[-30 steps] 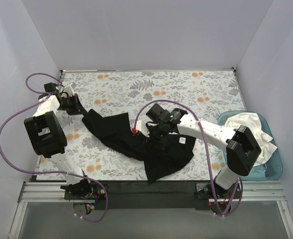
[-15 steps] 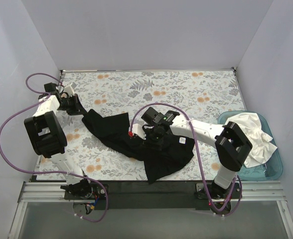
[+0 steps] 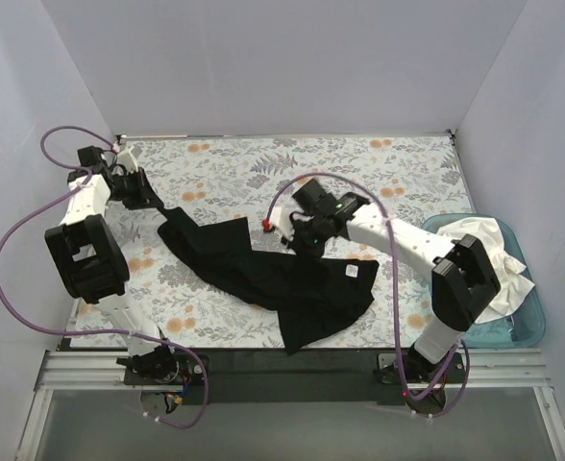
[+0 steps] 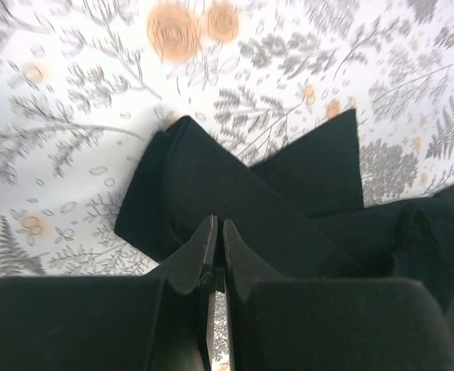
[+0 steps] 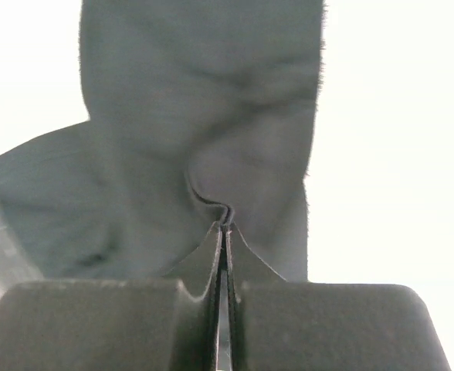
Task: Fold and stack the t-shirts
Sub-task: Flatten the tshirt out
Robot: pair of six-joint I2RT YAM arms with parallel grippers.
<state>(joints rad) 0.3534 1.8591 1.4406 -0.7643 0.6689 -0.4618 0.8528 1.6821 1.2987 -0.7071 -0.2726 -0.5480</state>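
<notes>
So the left gripper (image 4: 218, 226) is pinched shut on the black t-shirt's (image 3: 263, 279) far-left corner, and the right gripper (image 5: 225, 228) is clamped tight on a fold at its far edge.

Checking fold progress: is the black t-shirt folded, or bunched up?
Bunched, not folded: the black t-shirt sprawls in a rumpled diagonal heap across the floral cloth, one edge pinched in the right end effector.

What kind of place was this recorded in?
Probably a lab test cell, not a home: plain white walls close in three sides of a floral cloth, a metal rail runs along the near edge, and a teal tub holds white t-shirts.
</notes>
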